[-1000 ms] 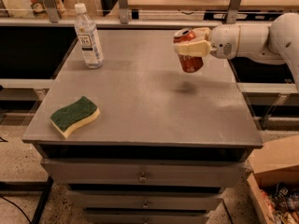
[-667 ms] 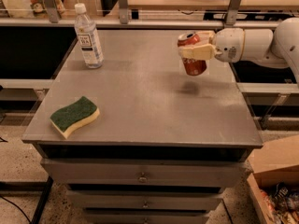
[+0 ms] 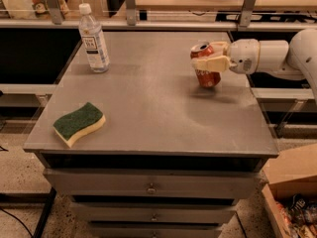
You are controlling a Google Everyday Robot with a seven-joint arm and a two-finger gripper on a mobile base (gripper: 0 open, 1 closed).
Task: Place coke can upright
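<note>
**Camera view, single entry.**

- Item 1: pincer [image 3: 206,55], cream two-fingered, on a white arm that is reaching in over the desk's side edge. It is opening round the can's upper half, one finger crossing the front and the other sitting behind, with nothing else in its hold.
- Item 2: small red metal coke can with silver top [image 3: 207,78], sitting between the pincer's fingers. It is standing close to upright and leaning slightly. Its base is hanging at or just above the desk directly below the pincer; whether it is touching cannot be told.
- Item 3: grey flat-topped metal desk with drawers [image 3: 148,108], lying beneath the pincer.
- Item 4: clear plastic water bottle with white cap [image 3: 94,41], standing upright, well apart from the pincer across the desk.
- Item 5: green-and-yellow sponge [image 3: 79,123], lying flat, well apart from the pincer near the front edge.

**Step in hand (judged):** the placing itself; the can is being brought to the surface, nearly set down.

**Next move (judged):** squaring the can so its base is meeting the desk flat, then parting the fingers further and drawing back sideways without nudging it over. The lean is the thing needing watching.
</note>
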